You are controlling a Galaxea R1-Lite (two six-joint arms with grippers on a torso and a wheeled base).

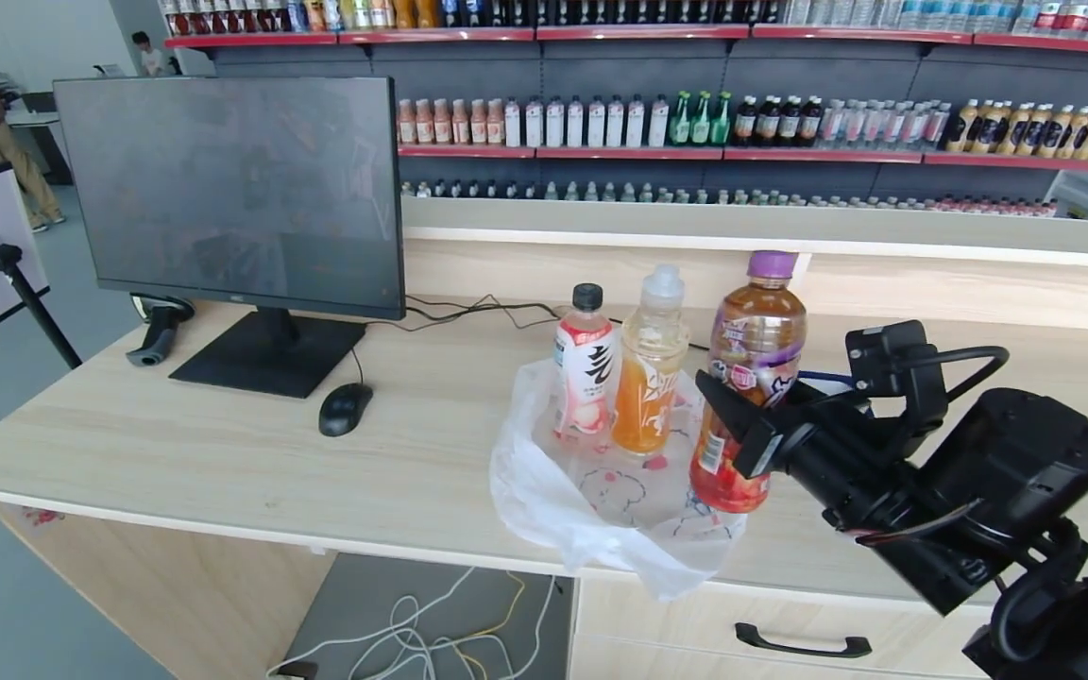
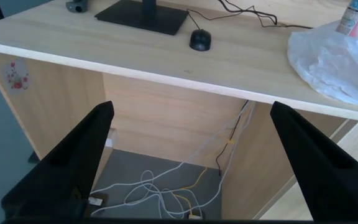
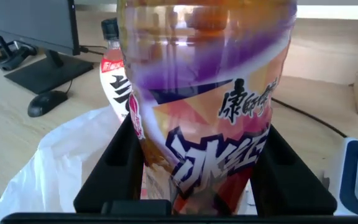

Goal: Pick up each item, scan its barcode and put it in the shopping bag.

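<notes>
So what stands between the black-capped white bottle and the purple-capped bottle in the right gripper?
A clear plastic bottle of orange drink, upright on the white shopping bag, beside the purple-capped bottle; head view shows it.

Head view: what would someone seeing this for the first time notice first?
The right gripper clamps a big purple-capped bottle at the right edge of the plastic bag on the counter. A white bottle and an orange bottle stand on the bag just left of it. A large dark monitor stands at the counter's left.
</notes>
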